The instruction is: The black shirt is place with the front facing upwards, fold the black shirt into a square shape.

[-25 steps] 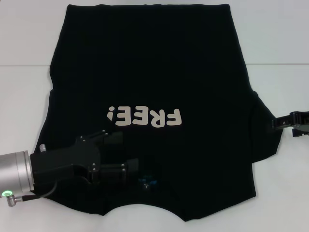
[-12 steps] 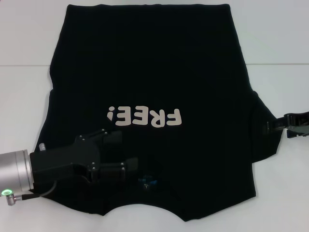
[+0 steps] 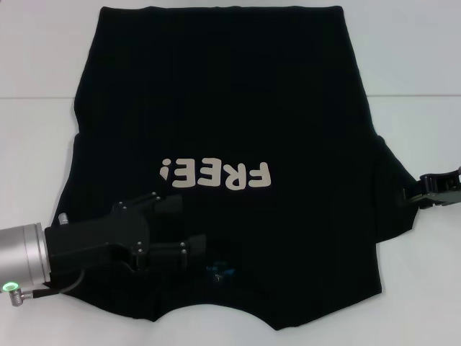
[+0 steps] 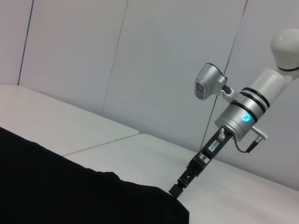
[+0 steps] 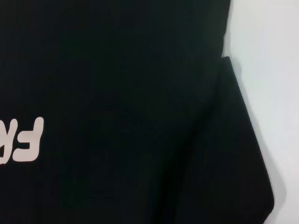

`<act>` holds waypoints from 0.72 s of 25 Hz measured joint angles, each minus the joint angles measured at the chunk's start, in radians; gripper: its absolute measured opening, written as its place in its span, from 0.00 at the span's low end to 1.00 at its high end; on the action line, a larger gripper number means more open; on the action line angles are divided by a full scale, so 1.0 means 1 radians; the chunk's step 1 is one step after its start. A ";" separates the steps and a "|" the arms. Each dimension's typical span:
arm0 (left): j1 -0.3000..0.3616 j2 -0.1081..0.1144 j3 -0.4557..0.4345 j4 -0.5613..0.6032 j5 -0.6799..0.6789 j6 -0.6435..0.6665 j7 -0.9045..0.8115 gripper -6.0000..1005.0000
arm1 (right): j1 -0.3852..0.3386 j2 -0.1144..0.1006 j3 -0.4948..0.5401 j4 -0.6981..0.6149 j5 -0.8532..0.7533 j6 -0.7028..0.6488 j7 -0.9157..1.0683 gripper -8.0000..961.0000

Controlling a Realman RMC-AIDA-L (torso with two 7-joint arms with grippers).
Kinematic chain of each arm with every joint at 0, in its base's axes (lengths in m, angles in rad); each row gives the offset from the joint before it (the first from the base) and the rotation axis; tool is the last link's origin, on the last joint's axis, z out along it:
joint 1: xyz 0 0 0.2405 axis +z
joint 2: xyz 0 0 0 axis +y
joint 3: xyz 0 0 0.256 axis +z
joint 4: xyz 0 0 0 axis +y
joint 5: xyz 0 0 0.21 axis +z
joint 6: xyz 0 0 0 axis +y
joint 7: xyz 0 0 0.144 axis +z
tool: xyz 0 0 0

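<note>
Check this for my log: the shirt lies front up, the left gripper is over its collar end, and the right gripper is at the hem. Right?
Not quite. In the head view the right gripper is at the sleeve edge of the shirt, not the hem. The rest holds: front up, left gripper over the collar end.

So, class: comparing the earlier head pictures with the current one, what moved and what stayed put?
The right gripper moved slightly at the black shirt's right sleeve edge. The left gripper, low on the shirt near the collar, did not move, and the shirt lies unchanged.
</note>
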 joint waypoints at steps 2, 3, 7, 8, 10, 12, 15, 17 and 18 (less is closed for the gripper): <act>0.000 0.001 0.000 0.000 0.000 0.000 0.000 0.95 | 0.000 0.000 -0.001 0.000 0.000 0.002 0.000 0.63; 0.000 0.001 0.000 0.000 0.000 0.001 0.000 0.95 | 0.000 0.000 -0.001 0.000 0.000 0.004 0.000 0.55; 0.000 0.001 0.000 0.000 0.000 0.002 0.000 0.95 | 0.000 0.000 -0.001 0.002 0.000 0.011 0.001 0.33; 0.000 0.001 0.000 0.000 0.000 0.002 0.000 0.95 | 0.000 0.000 -0.001 0.004 0.000 0.012 0.001 0.31; 0.000 0.002 0.000 0.000 0.000 0.002 0.000 0.95 | 0.000 0.000 0.000 0.007 0.000 0.015 0.001 0.26; 0.000 0.003 0.000 0.000 0.000 0.003 0.000 0.95 | 0.000 0.000 0.000 0.008 0.000 0.018 0.002 0.22; 0.000 0.003 0.000 0.000 0.000 0.003 -0.001 0.95 | -0.001 -0.007 0.000 0.006 0.000 0.016 0.010 0.15; 0.000 0.003 0.000 0.000 0.000 0.005 -0.001 0.95 | -0.006 -0.016 0.000 0.000 0.001 0.014 0.023 0.13; 0.000 0.003 0.000 0.000 0.000 0.005 -0.001 0.95 | -0.008 -0.019 0.001 -0.001 0.001 0.014 0.029 0.13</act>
